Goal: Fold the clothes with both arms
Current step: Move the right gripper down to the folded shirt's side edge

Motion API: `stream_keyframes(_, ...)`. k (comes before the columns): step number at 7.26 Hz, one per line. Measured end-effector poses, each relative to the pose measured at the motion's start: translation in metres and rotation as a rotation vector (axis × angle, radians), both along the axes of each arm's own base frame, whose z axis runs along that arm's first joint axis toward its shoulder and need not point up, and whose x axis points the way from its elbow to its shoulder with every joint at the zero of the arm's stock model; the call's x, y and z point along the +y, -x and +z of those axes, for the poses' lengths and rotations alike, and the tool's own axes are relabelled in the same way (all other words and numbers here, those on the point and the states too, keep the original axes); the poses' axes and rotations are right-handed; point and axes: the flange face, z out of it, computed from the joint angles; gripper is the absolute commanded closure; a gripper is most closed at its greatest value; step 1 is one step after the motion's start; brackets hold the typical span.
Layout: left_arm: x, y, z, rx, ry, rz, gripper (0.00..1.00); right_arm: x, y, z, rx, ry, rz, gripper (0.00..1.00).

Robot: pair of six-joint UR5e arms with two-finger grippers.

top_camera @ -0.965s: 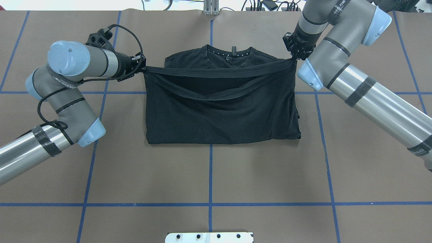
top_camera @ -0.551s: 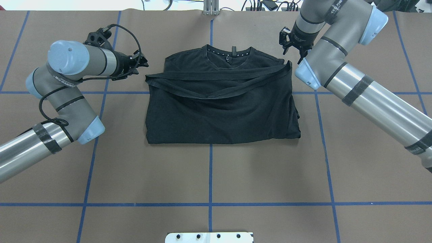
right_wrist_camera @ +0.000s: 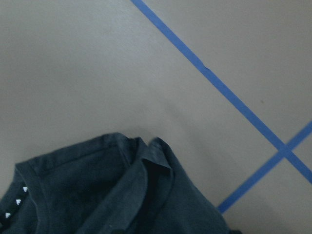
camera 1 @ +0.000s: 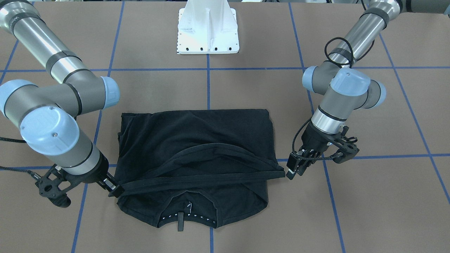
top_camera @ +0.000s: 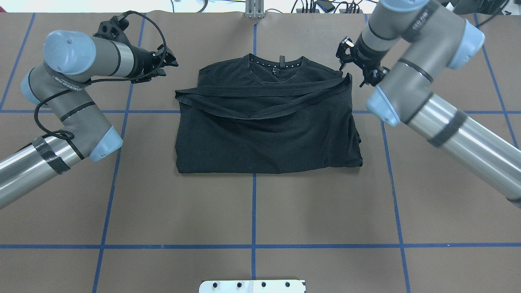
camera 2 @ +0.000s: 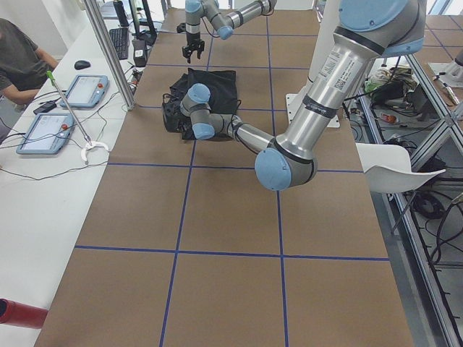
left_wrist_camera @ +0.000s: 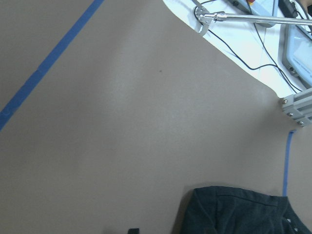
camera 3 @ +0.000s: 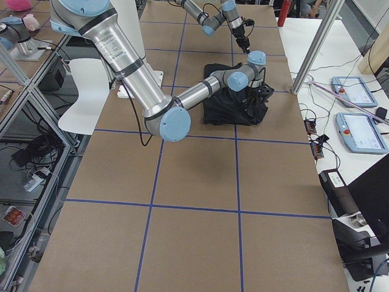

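The light is bright and even and seems to come from above, so shadows on the brown counter (top_camera: 252,211) are soft and faint. The metal tube of the right arm (top_camera: 484,154) shows pale streaks of glare. The black T-shirt (top_camera: 264,138) is so dark that its folds are hard to read. Both wrist views are softer and a little bluish. In the side views the upright poles (camera 2: 108,50) lean, a wide-angle effect.

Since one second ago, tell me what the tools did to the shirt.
Both let go: the left tool and right tool released the corners of the hem, opened and rose a little. The hem dropped slack onto the T-shirt, which otherwise kept its place.
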Motion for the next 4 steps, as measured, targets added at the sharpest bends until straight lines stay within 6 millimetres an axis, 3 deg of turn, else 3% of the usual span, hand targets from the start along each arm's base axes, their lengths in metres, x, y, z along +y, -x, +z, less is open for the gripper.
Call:
stream_keyframes(2,0.002,0.006,-0.008,0.016,-0.003,0.018,0.43,0.089,-0.011,0.006,-0.035,0.013,0.041,0.23)
stream_keyframes(3,0.003,0.006,-0.009,0.017,-0.002,0.02,0.43,0.125,0.006,0.006,-0.03,0.018,0.069,0.26)
stream_keyframes(4,0.003,0.007,-0.01,0.016,-0.001,0.02,0.43,0.154,0.027,0.018,-0.019,0.003,0.081,0.27)
